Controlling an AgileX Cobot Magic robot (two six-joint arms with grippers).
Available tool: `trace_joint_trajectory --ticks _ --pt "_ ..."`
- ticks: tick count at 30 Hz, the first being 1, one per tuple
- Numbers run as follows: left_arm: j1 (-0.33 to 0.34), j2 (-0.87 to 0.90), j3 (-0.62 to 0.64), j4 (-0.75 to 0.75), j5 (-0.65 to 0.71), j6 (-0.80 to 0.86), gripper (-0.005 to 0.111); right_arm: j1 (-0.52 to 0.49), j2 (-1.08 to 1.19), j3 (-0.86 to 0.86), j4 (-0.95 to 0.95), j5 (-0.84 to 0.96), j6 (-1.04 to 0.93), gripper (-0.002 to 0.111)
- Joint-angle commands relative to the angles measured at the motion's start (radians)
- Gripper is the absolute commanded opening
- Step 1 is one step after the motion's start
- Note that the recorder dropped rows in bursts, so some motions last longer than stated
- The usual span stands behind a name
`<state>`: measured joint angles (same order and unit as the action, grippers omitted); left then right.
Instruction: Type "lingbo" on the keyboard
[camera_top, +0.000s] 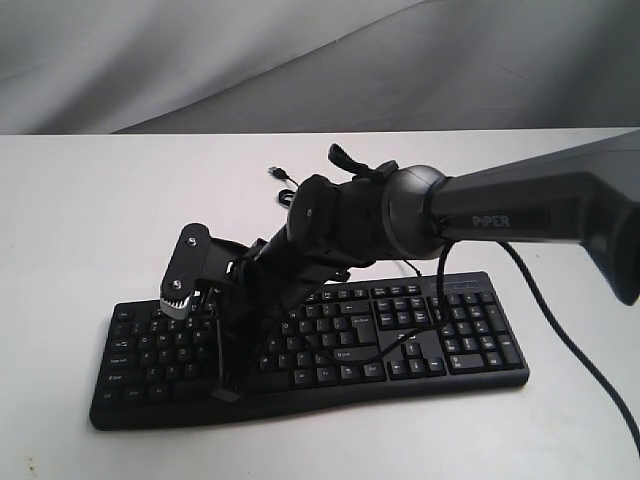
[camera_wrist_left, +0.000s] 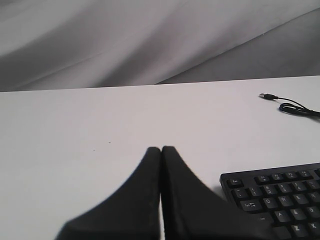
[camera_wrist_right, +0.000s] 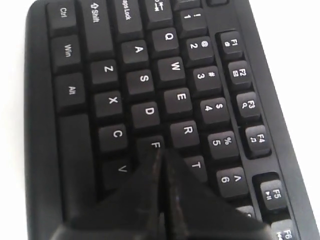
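The keyboard (camera_top: 340, 350) lies flat on the white table (camera_top: 90, 200), its long axis running from its Ctrl end to its number-pad end. The right gripper (camera_wrist_right: 160, 153), jaws pressed into one point, sits directly above the letter block, tip at the F key (camera_wrist_right: 149, 142) (the neighbouring G is hidden beneath it). The left gripper (camera_wrist_left: 161, 149), likewise closed, hangs over bare table off the keyboard's Esc corner. The right arm is judged nearer the next key.

Our right arm (camera_top: 520, 205) reaches in from the right and crosses the middle, its wrist (camera_top: 410, 205) bent downward. The right gripper (camera_wrist_right: 161, 151) has its fingers pressed together. Our left gripper (camera_wrist_left: 161, 148) is likewise closed, tips touching.
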<state>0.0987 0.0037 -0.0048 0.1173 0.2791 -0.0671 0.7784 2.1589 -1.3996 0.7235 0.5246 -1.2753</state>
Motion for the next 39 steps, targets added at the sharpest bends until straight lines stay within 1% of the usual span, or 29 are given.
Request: trace_joint_trajectory --ticks 1,5,10,13,14,39 --pt "0.001 -0.004 0.005 0.000 -0.013 -0.002 0.001 -0.001 0.010 -0.004 -0.002 -0.004 0.004 0.000" --pt "0.001 -0.004 0.005 0.000 -0.013 -0.002 0.001 -0.001 0.019 -0.004 -0.002 0.000 0.004 0.000" --pt "0.001 -0.004 0.005 0.000 -0.013 -0.002 0.001 -0.001 -0.049 -0.004 -0.014 0.019 0.013 0.000" --pt "0.001 -0.004 0.005 0.000 -0.013 -0.002 0.001 -0.001 -0.059 -0.004 -0.096 0.107 0.120 0.000" --pt "0.001 -0.004 0.005 0.000 -0.013 -0.002 0.001 -0.001 -0.059 -0.004 -0.104 0.116 0.125 0.000" --pt "0.001 -0.004 0.005 0.000 -0.013 -0.002 0.001 0.010 -0.026 0.007 -0.088 0.097 0.103 0.000"
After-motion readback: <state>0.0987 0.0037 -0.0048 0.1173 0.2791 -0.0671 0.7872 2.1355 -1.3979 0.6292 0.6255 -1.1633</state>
